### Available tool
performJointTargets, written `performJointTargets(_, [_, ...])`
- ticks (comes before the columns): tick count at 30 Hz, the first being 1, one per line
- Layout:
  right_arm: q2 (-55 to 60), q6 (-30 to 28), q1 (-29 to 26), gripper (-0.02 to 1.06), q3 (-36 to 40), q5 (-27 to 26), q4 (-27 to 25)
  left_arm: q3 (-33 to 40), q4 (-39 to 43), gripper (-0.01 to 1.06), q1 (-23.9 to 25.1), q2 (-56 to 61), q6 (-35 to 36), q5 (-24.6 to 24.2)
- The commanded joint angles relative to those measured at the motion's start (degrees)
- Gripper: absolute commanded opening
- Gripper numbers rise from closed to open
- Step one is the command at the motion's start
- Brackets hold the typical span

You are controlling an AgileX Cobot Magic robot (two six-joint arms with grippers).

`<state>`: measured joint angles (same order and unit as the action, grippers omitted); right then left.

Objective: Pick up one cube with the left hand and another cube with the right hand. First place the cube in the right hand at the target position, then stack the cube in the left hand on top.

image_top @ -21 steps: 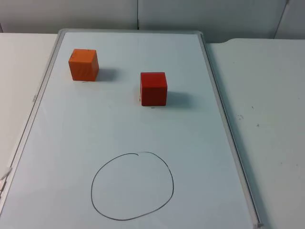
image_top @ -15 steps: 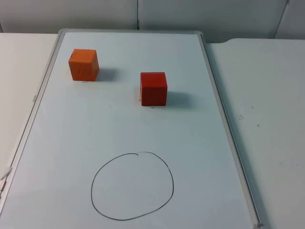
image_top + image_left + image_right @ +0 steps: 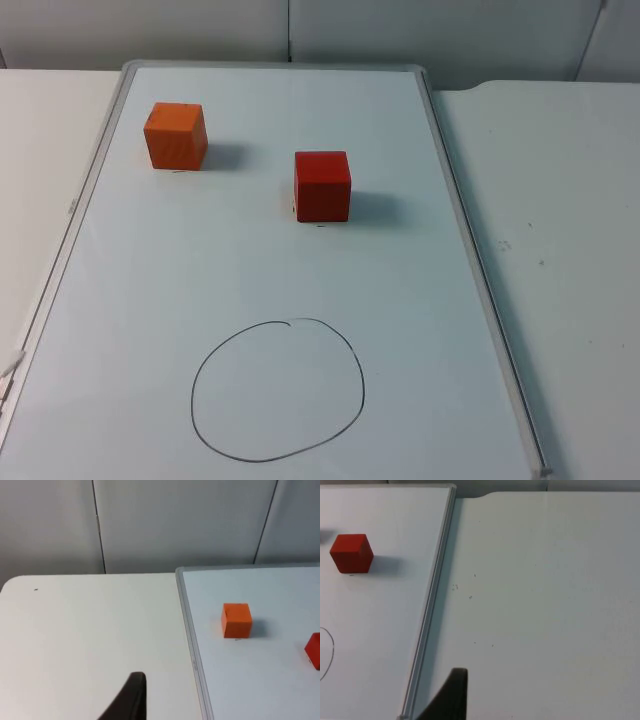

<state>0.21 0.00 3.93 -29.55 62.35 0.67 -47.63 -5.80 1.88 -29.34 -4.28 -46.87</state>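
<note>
A framed whiteboard (image 3: 437, 160) lies on the white table (image 3: 560, 250) before the grey partition wall (image 3: 400, 30).

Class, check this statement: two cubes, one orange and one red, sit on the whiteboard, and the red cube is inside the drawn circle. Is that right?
One detail is wrong. In the top view the red cube sits outside the drawn circle, farther up the whiteboard. The orange cube and red cube are both on the whiteboard, as stated.

A whiteboard (image 3: 440, 200) lies flat on the white counter (image 3: 560, 220), which runs along both its long sides.
</note>
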Motion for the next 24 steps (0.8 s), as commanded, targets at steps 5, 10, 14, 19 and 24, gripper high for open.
performJointTargets(5, [-0.21, 0.0, -0.44, 1.05, 0.4, -0.58, 0.29, -11.23, -1.45, 1.05, -0.34, -15.63, -4.58, 5.3])
performJointTargets(10, [-0.21, 0.0, -0.44, 1.05, 0.4, -0.58, 0.29, -20.01, -1.55, 1.05, -0.34, -25.32, -5.8, 5.3])
performJointTargets(14, [-0.21, 0.0, -0.44, 1.05, 0.4, -0.58, 0.29, -25.57, -1.67, 1.05, -0.34, -31.79, -6.08, 5.3])
performJointTargets(19, [-0.21, 0.0, -0.44, 1.05, 0.4, -0.58, 0.29, -32.36, -4.33, 1.05, -0.34, -40.51, -7.83, 5.4])
performJointTargets(24, [-0.21, 0.0, -0.44, 1.05, 0.4, -0.58, 0.29, -37.22, -9.66, 1.05, -0.34, -48.05, -12.09, 5.68])
